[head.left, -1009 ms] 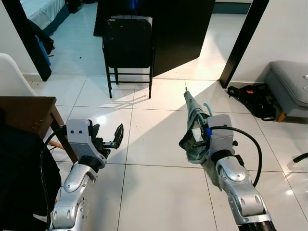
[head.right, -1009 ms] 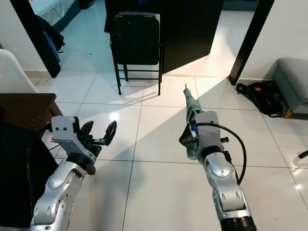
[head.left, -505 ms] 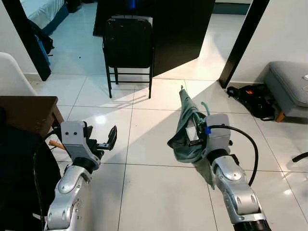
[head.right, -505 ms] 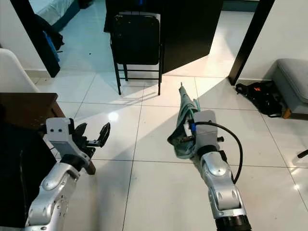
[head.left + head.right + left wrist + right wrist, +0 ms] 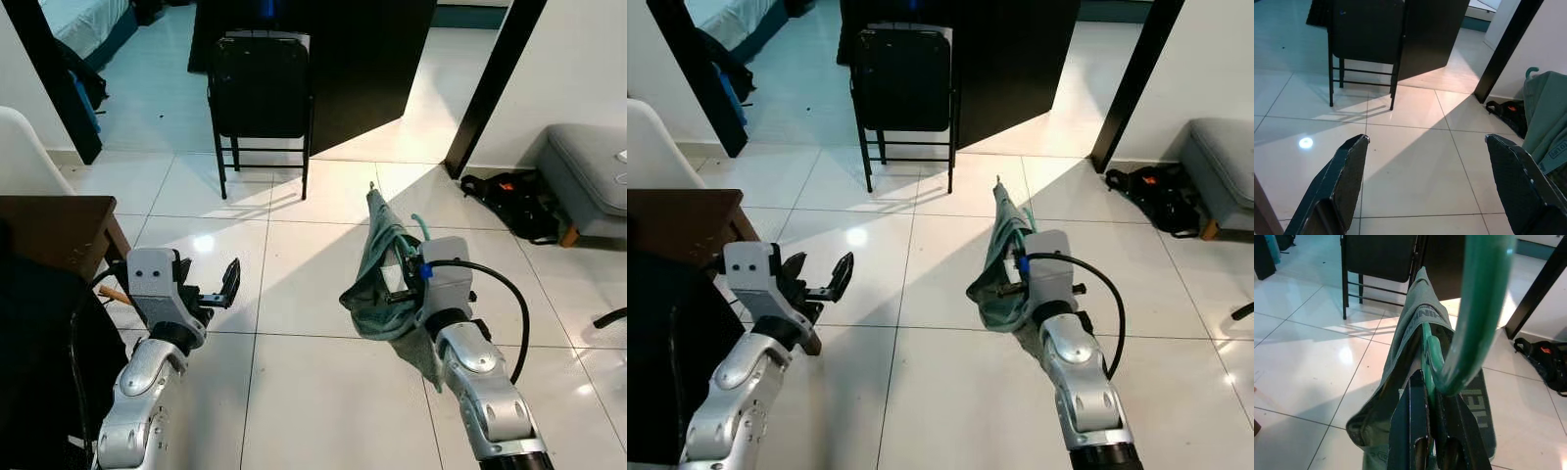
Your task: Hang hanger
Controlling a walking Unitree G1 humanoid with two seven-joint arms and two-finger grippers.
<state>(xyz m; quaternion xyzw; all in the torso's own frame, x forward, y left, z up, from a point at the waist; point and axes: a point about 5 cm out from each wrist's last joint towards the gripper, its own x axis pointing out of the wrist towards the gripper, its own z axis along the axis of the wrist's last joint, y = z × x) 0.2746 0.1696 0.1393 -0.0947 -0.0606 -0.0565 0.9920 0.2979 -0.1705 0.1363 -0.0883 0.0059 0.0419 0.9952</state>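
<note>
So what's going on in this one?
The robot stands on a tiled floor facing a black folding chair. Its right claw is shut on a green hanger with a grey-green garment draped on it, held out above the floor. The left claw is open and holds nothing, beside a dark wooden table. The hanger is not hung yet.
</note>
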